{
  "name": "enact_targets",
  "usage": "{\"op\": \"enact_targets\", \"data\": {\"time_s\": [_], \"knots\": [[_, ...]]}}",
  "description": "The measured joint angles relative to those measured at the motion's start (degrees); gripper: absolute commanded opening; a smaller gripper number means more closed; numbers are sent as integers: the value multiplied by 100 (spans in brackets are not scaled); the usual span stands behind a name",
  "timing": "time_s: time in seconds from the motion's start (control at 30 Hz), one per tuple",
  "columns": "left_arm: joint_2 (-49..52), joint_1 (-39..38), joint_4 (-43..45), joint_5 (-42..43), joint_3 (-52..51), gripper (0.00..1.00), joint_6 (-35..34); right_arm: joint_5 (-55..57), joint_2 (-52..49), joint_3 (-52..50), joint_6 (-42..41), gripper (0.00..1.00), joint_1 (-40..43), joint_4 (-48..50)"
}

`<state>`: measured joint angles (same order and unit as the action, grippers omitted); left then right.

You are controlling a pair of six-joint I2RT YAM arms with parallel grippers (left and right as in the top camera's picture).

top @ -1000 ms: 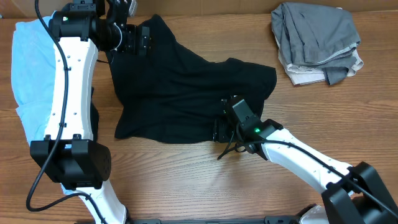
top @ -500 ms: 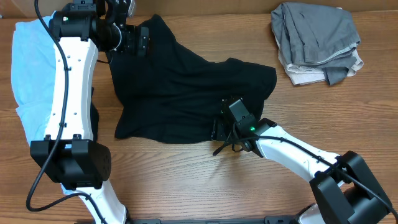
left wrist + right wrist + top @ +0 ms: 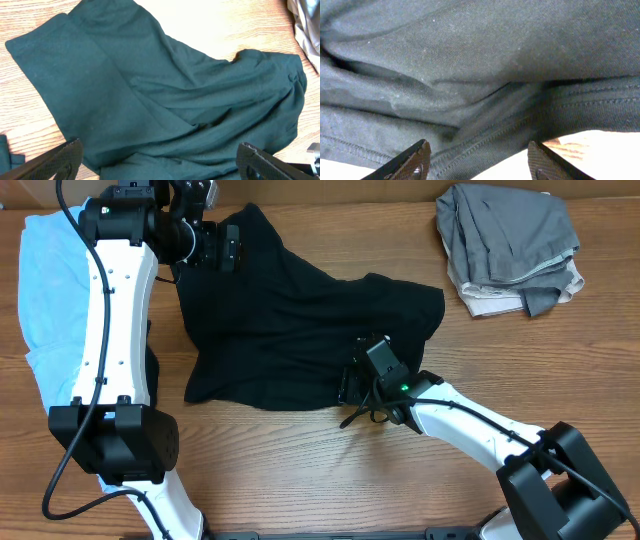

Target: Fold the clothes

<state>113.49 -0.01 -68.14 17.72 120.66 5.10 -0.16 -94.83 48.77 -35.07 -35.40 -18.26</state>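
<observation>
End effector (image 3: 347, 388) deeper into black garment (image 3: 290, 320)

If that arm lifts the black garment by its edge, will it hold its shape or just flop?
Probably flops: the black garment lies in soft creases and folds. It looks thin, so likely light. The stitched hem by the right gripper may give a firmer hold.

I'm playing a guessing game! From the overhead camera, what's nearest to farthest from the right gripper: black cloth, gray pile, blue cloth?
1. black cloth, at the right gripper, mid-table.
2. gray pile, back right corner.
3. blue cloth, left edge.
</observation>
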Motion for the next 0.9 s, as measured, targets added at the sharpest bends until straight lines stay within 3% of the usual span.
{"op": "enact_targets", "data": {"time_s": [0.4,0.57,0.63,0.7,0.77,0.9], "knots": [[0,0,2,-48,0,100,0,-2,-446,44,201,66,-24,402],[0,0,2,-105,0,100,0,-13,-522,85,334,59,-33,457],[0,0,0,-107,0,100,2,-59,-568,120,400,49,-33,461],[0,0,-2,-118,0,100,0,-94,-605,173,498,24,-39,339],[0,0,-2,-151,0,98,0,-127,-612,208,463,6,-59,46],[0,0,-4,-238,0,93,0,-238,-557,308,155,4,4,-684]]}}
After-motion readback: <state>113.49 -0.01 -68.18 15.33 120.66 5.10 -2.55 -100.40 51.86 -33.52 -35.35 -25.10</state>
